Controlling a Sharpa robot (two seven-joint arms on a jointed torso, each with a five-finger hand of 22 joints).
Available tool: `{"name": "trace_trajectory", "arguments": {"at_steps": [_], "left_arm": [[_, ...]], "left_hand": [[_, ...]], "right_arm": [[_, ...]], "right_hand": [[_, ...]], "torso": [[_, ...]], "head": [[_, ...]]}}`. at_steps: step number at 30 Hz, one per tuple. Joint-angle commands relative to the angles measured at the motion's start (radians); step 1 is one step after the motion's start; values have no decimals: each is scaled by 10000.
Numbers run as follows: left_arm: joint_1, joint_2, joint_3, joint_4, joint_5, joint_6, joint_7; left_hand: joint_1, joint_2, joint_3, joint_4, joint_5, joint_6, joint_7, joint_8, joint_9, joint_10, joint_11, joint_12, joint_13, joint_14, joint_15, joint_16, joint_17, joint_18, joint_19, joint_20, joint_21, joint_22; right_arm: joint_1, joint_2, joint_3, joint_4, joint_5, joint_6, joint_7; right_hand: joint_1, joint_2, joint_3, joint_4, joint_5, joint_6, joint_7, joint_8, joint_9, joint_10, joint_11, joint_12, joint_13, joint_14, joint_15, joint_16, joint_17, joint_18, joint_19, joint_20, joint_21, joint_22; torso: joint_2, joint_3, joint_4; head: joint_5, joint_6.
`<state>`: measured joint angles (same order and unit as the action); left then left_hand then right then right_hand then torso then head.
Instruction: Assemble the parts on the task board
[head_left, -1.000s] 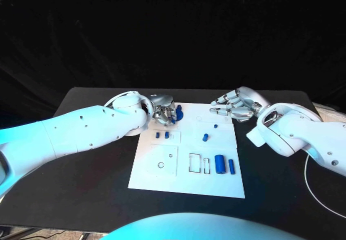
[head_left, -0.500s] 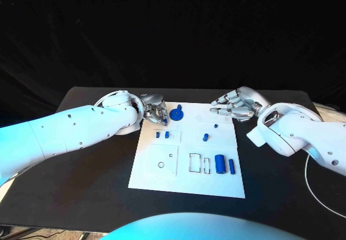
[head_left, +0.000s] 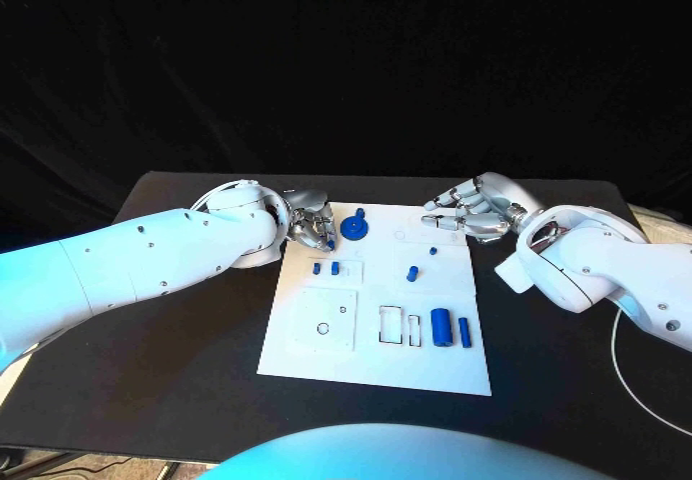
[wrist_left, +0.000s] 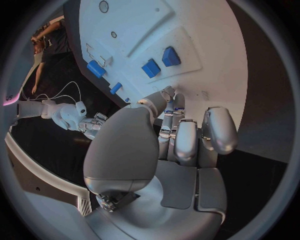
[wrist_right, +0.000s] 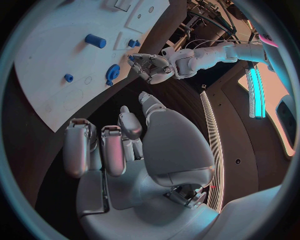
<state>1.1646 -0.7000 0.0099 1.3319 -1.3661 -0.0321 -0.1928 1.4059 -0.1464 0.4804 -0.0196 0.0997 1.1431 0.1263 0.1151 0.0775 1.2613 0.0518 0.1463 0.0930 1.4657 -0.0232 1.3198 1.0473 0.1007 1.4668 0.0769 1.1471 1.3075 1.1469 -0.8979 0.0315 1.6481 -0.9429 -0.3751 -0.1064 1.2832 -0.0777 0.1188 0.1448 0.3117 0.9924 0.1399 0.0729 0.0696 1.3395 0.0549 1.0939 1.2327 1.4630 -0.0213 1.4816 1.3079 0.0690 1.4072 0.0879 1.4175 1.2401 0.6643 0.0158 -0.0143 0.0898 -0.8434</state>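
Little changed from half a second ago: left hand at the far left corner of the task board, barely shifted; a second ago further right, over the spot where the blue gear now lies uncovered on the board. Gear just right of the left hand, apart from its fingers. Left hand fingers curled inward, a small blue peg held at the fingertips. Right hand unmoved at the far right corner of the board, fingers bent, nothing seen in its grasp. On the task board: two small blue blocks side by side in a raised rectangular outline near the left edge; a small blue peg near the middle; a tiny blue stud just beyond it; a large blue cylinder and a slimmer blue bar standing parallel toward the near right; empty outlined recesses left of the cylinder. Left wrist view: curled fingers over the board edge, the two blue blocks in their raised tray. Right wrist view: the right hand off the board over black table, the gear and the left hand beyond.
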Motion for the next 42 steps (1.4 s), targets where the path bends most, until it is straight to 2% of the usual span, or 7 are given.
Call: {"name": "trace_trajectory", "arguments": {"at_steps": [1, 29, 37, 42], "left_arm": [[6, 57, 2, -27, -16, 356, -104], [-12, 260, -31, -317, -184, 573, -220], [-30, 361, -52, -442, -226, 617, -270], [-43, 400, -61, -489, -231, 623, -309]], "left_hand": [[-137, 12, 24, -20, -67, 77, 13, 20, 13, 57, 12, -50, 11, 184, -75, -1, -27, -204, 293, -88, 46, 317], [-178, -2, 15, -24, -93, 69, 10, -9, 4, 49, 14, -97, 8, 182, -74, 10, -14, -202, 284, -89, 29, 314], [-225, -21, 15, -39, -105, 7, 43, -81, -21, 12, 40, -181, -1, 178, -59, 22, -5, -204, 274, -84, 24, 321], [-302, -68, 20, -62, -106, -147, 128, -230, -70, -105, 118, -349, -29, 165, -2, 18, -53, -210, 260, -51, 12, 329]], "right_arm": [[-7, 10, 0, 14, -37, 129, 71], [-7, 14, 0, 35, -37, 129, 78], [-7, 16, 0, 41, -37, 128, 82], [-7, 11, 0, 43, -37, 122, 84]], "right_hand": [[15, 79, -69, 15, 55, 73, 6, 39, 12, 73, -29, 47, 13, 760, -14, -42, 1218, -10, 33, -49, -23, -1], [15, 79, -69, 15, 55, 73, 6, 39, 12, 73, -29, 47, 13, 760, -14, -42, 1218, -10, 33, -49, -23, -1], [15, 79, -69, 15, 55, 73, 6, 39, 12, 73, -29, 47, 13, 760, -14, -42, 1218, -10, 33, -49, -23, -1], [15, 79, -69, 15, 55, 73, 6, 39, 12, 73, -29, 47, 13, 760, -14, -42, 1218, -10, 33, -49, -23, -1]], "torso": [[1, -3, -7], [-2, -3, 4], [6, -6, -19], [0, -3, -5]], "head": [[17, -12], [20, -65], [30, -69], [11, -81]]}}
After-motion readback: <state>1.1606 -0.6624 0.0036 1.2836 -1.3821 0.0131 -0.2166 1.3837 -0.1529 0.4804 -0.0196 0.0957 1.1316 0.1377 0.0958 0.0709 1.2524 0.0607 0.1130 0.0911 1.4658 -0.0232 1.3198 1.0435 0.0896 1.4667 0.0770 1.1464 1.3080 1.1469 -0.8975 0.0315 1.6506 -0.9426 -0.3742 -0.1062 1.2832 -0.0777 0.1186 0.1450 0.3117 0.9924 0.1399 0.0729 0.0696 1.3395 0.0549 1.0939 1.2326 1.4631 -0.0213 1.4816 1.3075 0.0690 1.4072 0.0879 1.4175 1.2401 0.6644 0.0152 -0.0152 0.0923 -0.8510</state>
